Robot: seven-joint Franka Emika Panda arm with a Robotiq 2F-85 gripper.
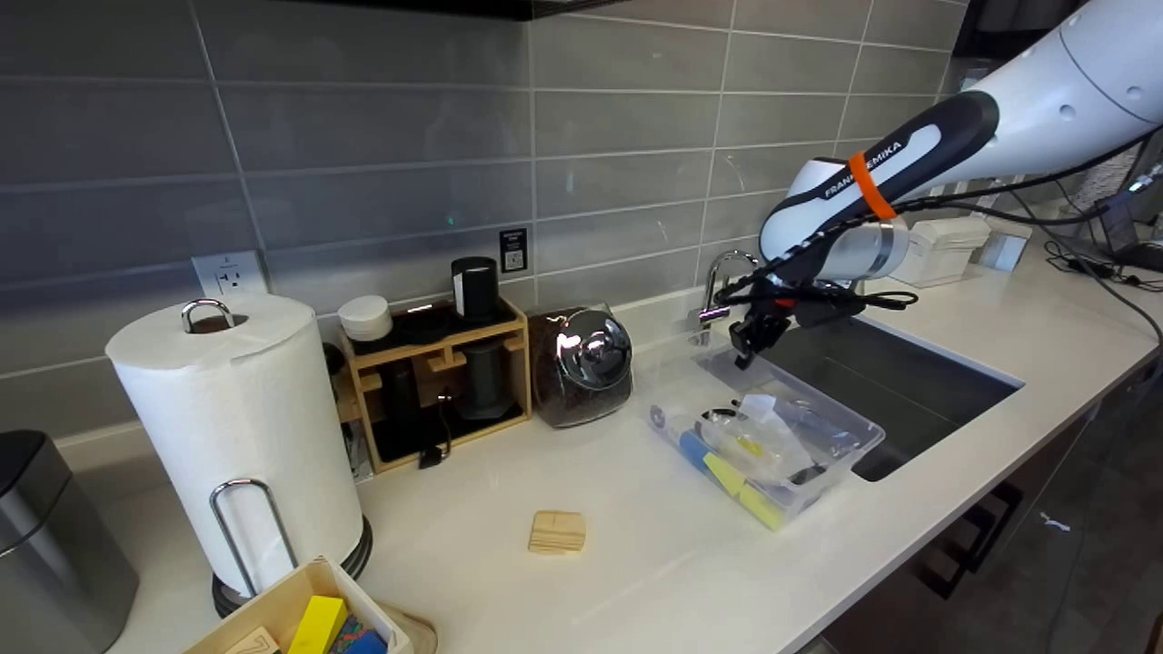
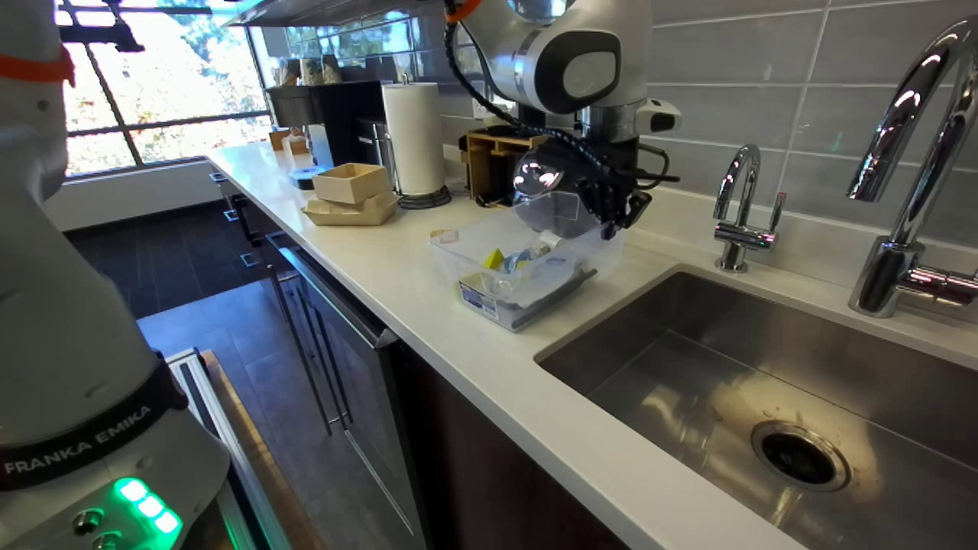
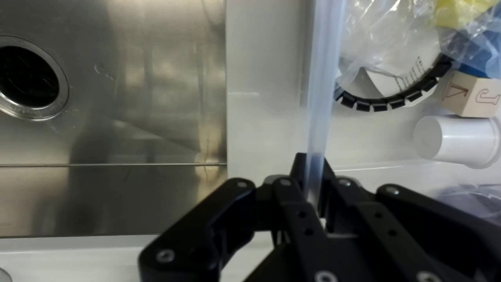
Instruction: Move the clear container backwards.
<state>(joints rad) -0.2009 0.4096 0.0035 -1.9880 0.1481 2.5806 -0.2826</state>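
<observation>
The clear container is a shallow transparent plastic bin on the white counter beside the sink. It also shows in an exterior view. Yellow, blue and white items, plastic bags and a black ring show in it. In the wrist view its pale rim runs down between the fingers. My gripper is shut on this rim, at the container's wall-side corner on the sink side. The gripper also shows in both exterior views. The exact finger contact is hidden in the exterior views.
The steel sink and small faucet lie beside the container. A glass jar and wooden rack stand along the wall. A small wooden piece, paper towel roll and pale wooden box stand further along.
</observation>
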